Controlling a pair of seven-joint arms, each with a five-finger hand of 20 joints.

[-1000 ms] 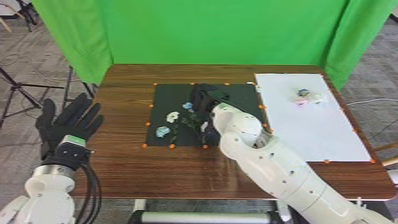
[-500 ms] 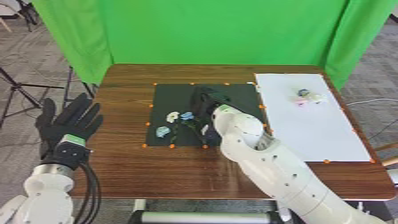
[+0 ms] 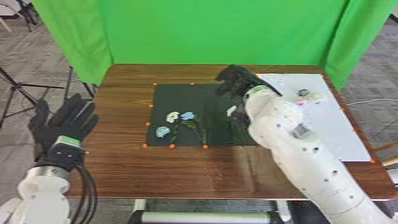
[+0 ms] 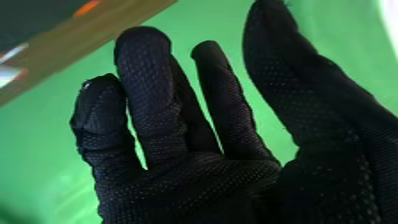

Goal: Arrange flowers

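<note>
My right hand is over the far right part of the dark mat, beside the white sheet. In the right wrist view the same hand is open, its fingers loosely straight and holding nothing. On the mat lie a white flower, a blue flower just beside it and a pale blue flower nearer the front. Dark stems run toward the mat's near edge. A small white piece shows beside my right wrist. My left hand is open at the table's left side, fingers spread.
The white sheet covers the table's right side, with a small cluster of pink, white and dark blue blossoms on it. My right forearm crosses the sheet's left edge. Orange markers line the mat and sheet. A green curtain hangs behind the table.
The blue flower has shifted toward the mat's near side, next to the white one. My right hand has moved away from the flowers, toward the far right. My left hand has shifted slightly left.
</note>
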